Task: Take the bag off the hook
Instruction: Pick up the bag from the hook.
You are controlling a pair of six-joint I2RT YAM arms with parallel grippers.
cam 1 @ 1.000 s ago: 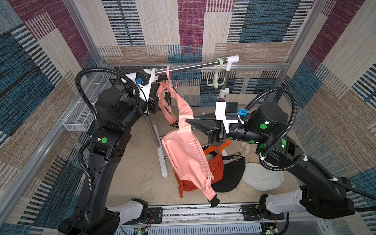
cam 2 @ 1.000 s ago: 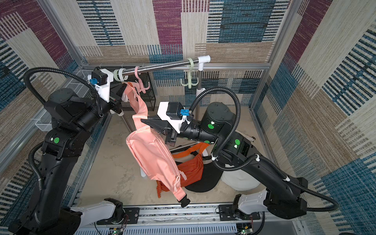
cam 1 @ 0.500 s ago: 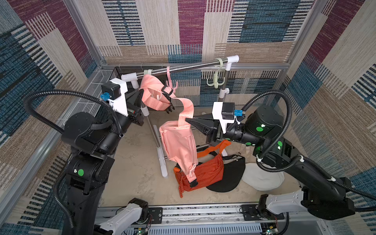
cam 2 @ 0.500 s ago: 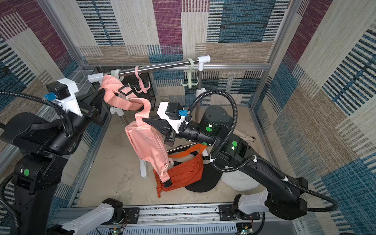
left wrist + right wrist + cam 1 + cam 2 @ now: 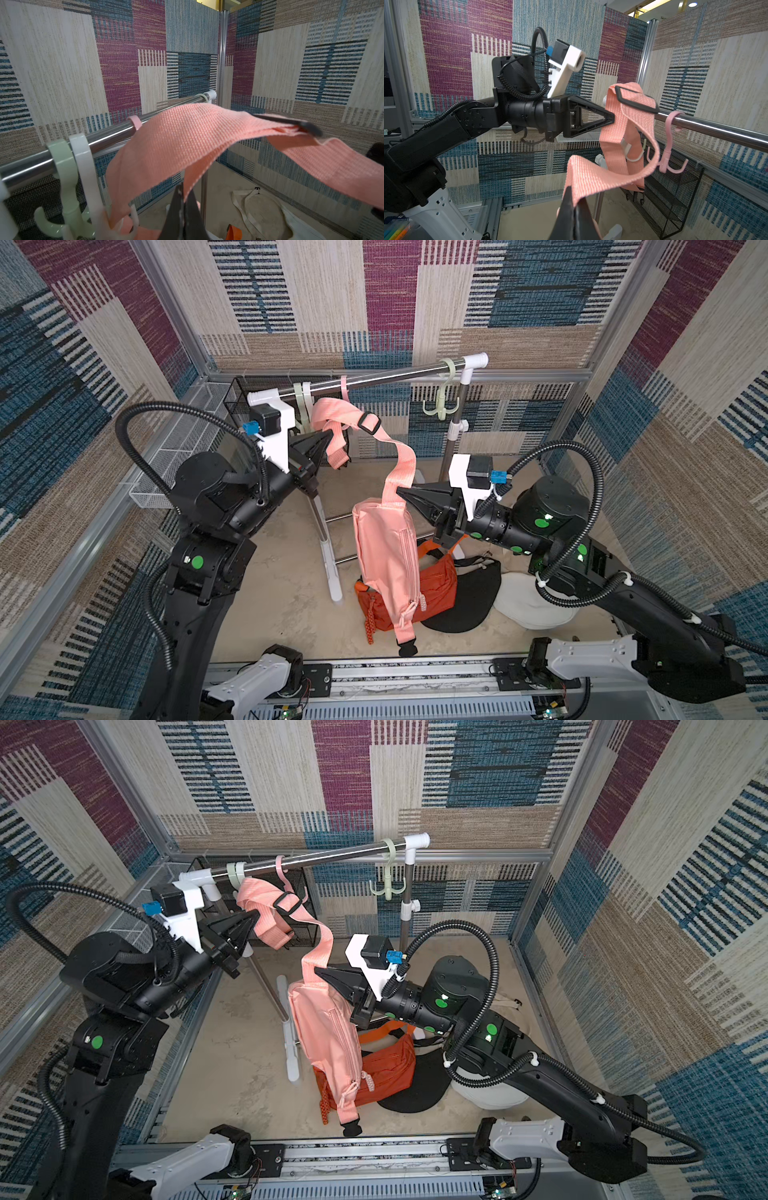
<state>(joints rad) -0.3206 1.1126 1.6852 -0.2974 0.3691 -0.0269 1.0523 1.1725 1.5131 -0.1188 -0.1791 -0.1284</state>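
My left gripper (image 5: 329, 434) is clenched on the upper loop of the strap (image 5: 400, 456), just beside the rail (image 5: 395, 375) and the pink hook (image 5: 344, 385). My right gripper (image 5: 400, 491) is clenched on the same strap just above the pink bag (image 5: 384, 547). The bag hangs upright between both arms, above the orange bag (image 5: 436, 589) lying on the floor (image 5: 282, 593). I cannot tell whether the strap is clear of the hook prongs.
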